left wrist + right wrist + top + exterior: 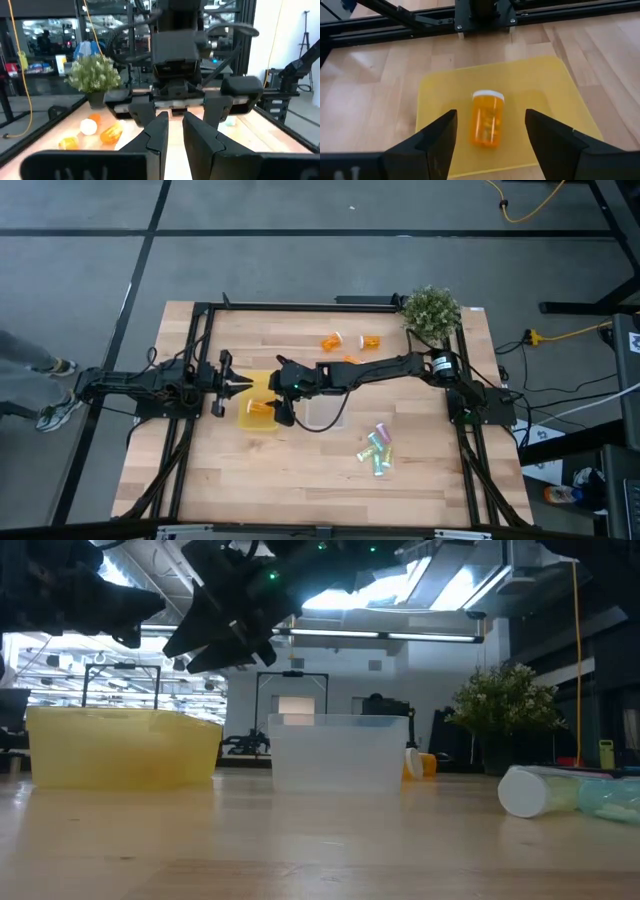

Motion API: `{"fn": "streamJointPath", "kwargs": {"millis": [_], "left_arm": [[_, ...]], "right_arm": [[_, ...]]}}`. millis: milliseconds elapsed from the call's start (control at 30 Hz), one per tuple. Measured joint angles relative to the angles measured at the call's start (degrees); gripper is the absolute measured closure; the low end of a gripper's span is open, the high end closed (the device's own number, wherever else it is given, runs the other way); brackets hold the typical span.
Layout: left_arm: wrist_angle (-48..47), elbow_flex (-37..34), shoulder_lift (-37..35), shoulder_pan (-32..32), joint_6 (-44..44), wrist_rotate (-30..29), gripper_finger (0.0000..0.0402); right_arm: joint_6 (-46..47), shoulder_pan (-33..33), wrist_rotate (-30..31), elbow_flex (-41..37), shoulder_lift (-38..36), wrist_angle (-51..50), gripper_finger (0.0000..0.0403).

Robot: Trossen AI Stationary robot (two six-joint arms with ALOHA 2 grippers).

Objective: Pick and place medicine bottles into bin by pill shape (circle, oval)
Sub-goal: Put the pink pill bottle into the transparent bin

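Note:
An orange medicine bottle [487,120] with a white cap lies on its side on the floor of the yellow bin [432,95]. My right gripper [490,117] hovers open just above it, a finger on either side, touching nothing. The clear bin [325,417] stands to the right of the yellow one [247,420]. More orange bottles [331,341] lie on the table near its far edge, and pale green-teal bottles [377,450] lie nearer the front right. My left gripper [240,385] waits level at the yellow bin's left side, fingers nearly together and holding nothing.
A potted plant [431,310] stands at the table's far right corner. The black frame rails [200,360] run along the table's left, far and right sides. Bare wood lies in front of both bins toward the near edge.

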Motion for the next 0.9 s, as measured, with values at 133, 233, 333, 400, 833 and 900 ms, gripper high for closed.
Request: {"fn": "streamJointPath", "kwargs": {"millis": [133,233,333,400,833,900], "left_arm": [[-10.1,1.5,0.0,0.0,-2.2,-1.1,0.0351],[-15.7,3.6,0.5,0.0,-5.1,-1.2,0.0351],[-21.4,5.1,0.7,0.0,-8.6,-1.3,0.0351],[-24.9,5.8,0.8,0.0,-11.8,-1.3,0.0351],[-27.7,6.0,5.8,0.0,-23.9,0.5,0.0351],[-27.6,6.0,7.8,0.0,-24.0,0.5,0.0351]], "right_arm": [[0.0,0.0,0.0,0.0,-0.4,-1.5,0.0165],[2.1,-0.2,0.0,0.0,-2.0,-4.1,0.0165],[5.7,-0.7,0.2,0.0,-5.2,-8.7,0.0165],[7.5,-1.1,1.1,0.0,-7.4,-13.1,0.0168],[20.4,0.3,6.7,0.0,-23.6,-61.5,0.0191],[24.5,1.6,6.7,0.0,-25.2,-68.7,0.0191]]}}
